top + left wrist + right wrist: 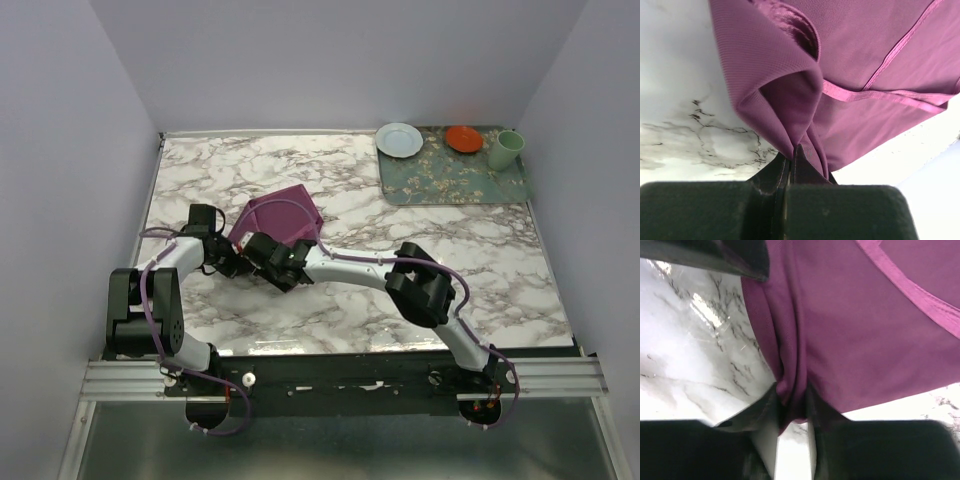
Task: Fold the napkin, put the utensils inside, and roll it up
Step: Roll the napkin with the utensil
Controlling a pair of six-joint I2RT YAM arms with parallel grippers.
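On marble table (pixel 450 250), napkin (pixel 285 215) partly hidden, bunched edge clamped in left hand (pixel 791 152) and right hand (pixel 791 390).

napkin (pixel 280 217) 1 | mat (pixel 450 175) 1 | cup (pixel 505 150) 1 | plates (pixel 399 139) 2, orange one (pixel 463 138) perhaps a bowl

Plum-purple cloth napkin (pixel 281 217): woven fabric with a fine ribbed texture, matt overall; the hem band is smoother and has a satin sheen. White grey-veined marble-look tabletop (pixel 470 270): hard and polished, glossy, bright highlights in the right wrist view. Left gripper (pixel 791 159): black fingers, matt, plastic-looking, edges faintly scuffed. Right gripper (pixel 792 402): same matt black. Robot arms (pixel 350 268): smooth silver-white shells, matt black joint housings. Green floral rectangular mat (pixel 455 175): flat, matt, material unclear. Pale blue round plate (pixel 399 139), small orange dish (pixel 463 138), pale green cup (pixel 506 150): smooth, lightly glossy. Ribbed silver rail (pixel 340 378): brushed-metal look.
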